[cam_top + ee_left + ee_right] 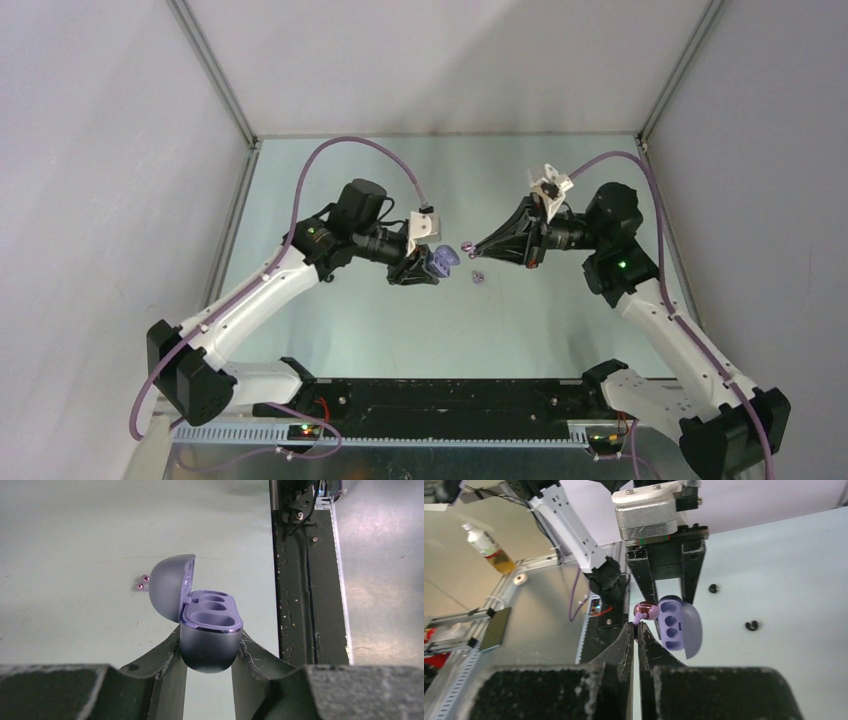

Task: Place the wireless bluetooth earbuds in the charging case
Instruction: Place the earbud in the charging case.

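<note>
Right wrist view gives us the best look. Our right gripper [637, 629] is pinched tight on the little stem of a small, shiny pale purple earbud [646, 611]. The round head pokes out past the tips. We hold it by the stem so the fat end is free to go into a hole. The earbud is up in the air, a short way off from the rounded purple plastic charging case [672, 624].

Our left gripper [210, 639] squeezes the bottom half of the charging case from both sides and holds it up off the pale green counter [380, 330]. The lid is swung wide open, and the holes inside look empty. We think the case is turned toward the other arm so the earbud can go straight in and the case cannot slide away.

A second purple earbud [479, 277] lies on the counter below the two grippers. Two shiny black earbuds [713, 587] lie farther off, well apart from each other.

Next we must line the earbud up with a hole and press gently. A crooked push may make it slip out of the tips.
</note>
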